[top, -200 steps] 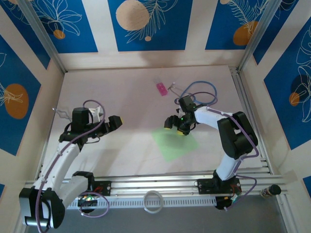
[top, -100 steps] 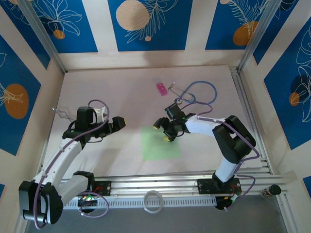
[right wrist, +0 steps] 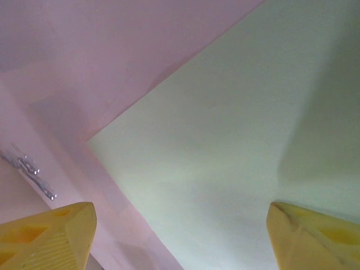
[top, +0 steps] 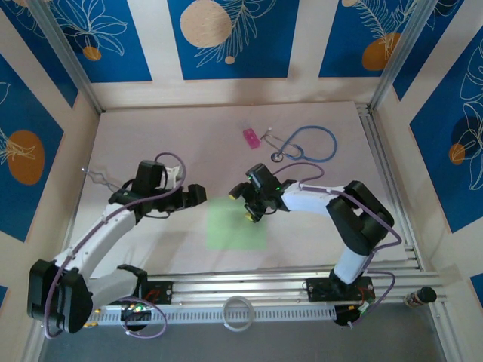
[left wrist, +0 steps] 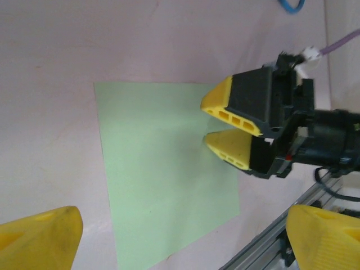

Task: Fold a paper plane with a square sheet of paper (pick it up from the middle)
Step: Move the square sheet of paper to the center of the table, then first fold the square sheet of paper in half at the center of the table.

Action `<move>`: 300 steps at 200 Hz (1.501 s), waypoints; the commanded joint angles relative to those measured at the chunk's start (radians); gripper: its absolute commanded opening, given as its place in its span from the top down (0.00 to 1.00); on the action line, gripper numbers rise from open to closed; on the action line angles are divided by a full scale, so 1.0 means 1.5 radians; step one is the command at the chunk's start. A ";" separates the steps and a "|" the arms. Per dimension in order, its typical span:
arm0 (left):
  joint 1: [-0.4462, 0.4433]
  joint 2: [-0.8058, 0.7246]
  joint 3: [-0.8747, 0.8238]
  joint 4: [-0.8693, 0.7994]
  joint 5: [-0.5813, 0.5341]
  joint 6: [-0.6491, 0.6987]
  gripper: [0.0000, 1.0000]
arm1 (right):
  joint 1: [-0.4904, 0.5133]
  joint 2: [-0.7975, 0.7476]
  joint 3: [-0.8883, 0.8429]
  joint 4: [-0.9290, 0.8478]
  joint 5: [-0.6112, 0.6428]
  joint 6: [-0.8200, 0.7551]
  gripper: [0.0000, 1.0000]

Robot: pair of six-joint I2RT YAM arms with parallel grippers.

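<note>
The square sheet of paper (top: 235,226) has slid left under my right gripper (top: 243,204), whose jaws are apart. My left gripper (top: 195,194) has come nearer, also gaping.

Plain light-green, matte square sheet of paper (top: 235,225). Pale pinkish-white surface (top: 166,143). Black bodies and yellow fingertips on the left end effector (top: 193,196) and the right end effector (top: 241,204). White arms (top: 102,234) with black joints, purple cables (top: 162,162). Bright pink block (top: 250,138). Blue stethoscope (top: 332,147). Deep blue wall panels (top: 264,53): white line-drawn leaves, orange and peach discs, cream strips between.
</note>
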 commanded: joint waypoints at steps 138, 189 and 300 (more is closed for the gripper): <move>-0.329 0.489 0.391 -0.276 -0.298 -0.063 0.25 | -0.143 -0.390 -0.193 -0.189 0.119 -0.184 0.16; -0.354 0.557 0.437 -0.301 -0.329 -0.127 0.19 | -0.160 -0.455 -0.226 -0.195 0.120 -0.197 0.15; -0.363 0.622 0.466 -0.303 -0.352 -0.179 0.15 | -0.181 -0.428 -0.240 -0.136 0.014 -0.265 0.12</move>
